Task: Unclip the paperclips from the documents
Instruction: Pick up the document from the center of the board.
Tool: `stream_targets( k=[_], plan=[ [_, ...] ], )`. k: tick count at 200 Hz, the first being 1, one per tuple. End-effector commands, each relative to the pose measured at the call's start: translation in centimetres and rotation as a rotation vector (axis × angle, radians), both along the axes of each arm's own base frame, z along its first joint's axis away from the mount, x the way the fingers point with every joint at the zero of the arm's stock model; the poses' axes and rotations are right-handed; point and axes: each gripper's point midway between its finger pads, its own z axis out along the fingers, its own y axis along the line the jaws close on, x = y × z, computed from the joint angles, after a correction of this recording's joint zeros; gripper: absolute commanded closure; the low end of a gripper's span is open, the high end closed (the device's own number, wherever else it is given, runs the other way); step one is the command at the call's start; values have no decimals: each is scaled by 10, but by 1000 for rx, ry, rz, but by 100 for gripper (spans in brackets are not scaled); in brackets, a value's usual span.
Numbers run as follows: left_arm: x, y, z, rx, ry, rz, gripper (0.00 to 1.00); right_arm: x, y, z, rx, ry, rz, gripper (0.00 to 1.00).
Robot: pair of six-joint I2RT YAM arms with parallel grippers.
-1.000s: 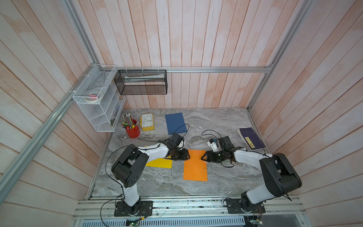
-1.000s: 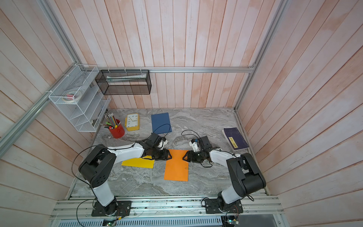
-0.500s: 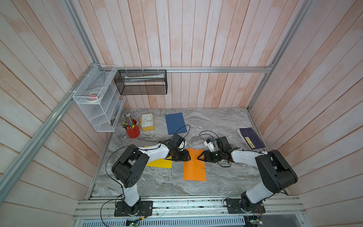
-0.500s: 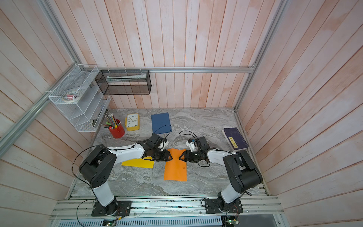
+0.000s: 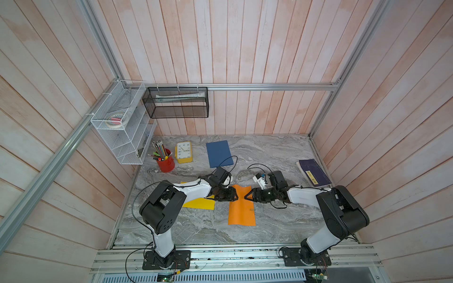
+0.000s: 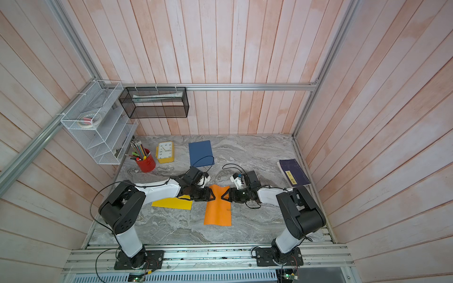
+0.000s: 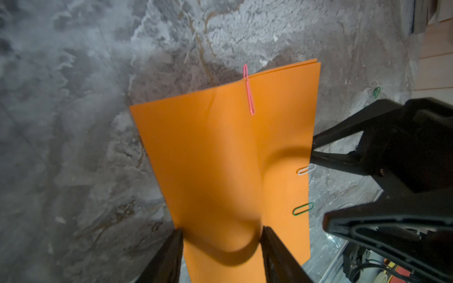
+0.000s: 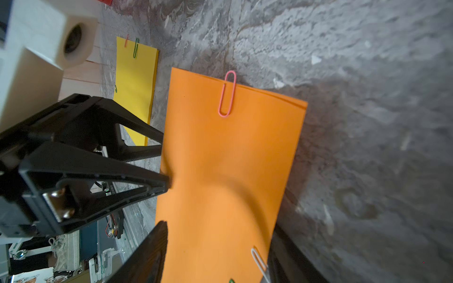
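On the orange document [image 7: 220, 159], three paperclips [image 7: 248, 93]

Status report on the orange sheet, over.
Left tool open at one edge of orange paper sheet. Right tool open at opposite edge, beside white wire paperclip and green wire paperclip. Pink wire paperclip on end edge. Sheet buckled between tools.

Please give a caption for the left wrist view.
Orange document bulging between the left gripper's fingers, with pink, white, green paperclips attached.
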Motion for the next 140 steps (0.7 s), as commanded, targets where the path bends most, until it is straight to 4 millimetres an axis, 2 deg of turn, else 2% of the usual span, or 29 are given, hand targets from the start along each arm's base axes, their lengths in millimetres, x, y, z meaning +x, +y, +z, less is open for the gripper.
stream_targets(
  k=[1, 76, 106, 140],
  plan=[
    [-16, 4, -16, 34, 60, -23, 46, -29, -12, -38, -110, 148, 1, 33],
    [-15, -4, -8, 2, 54, -33, 47, -28, -8, -38, -107, 142, 0, 32],
    [-14, -4, -5, 3, 46, -30, 56, -30, -9, -37, -106, 141, 2, 32],
    [-11, -5, 7, -13, 17, -24, 65, -28, -14, -35, -106, 126, -11, 31]
  ],
)
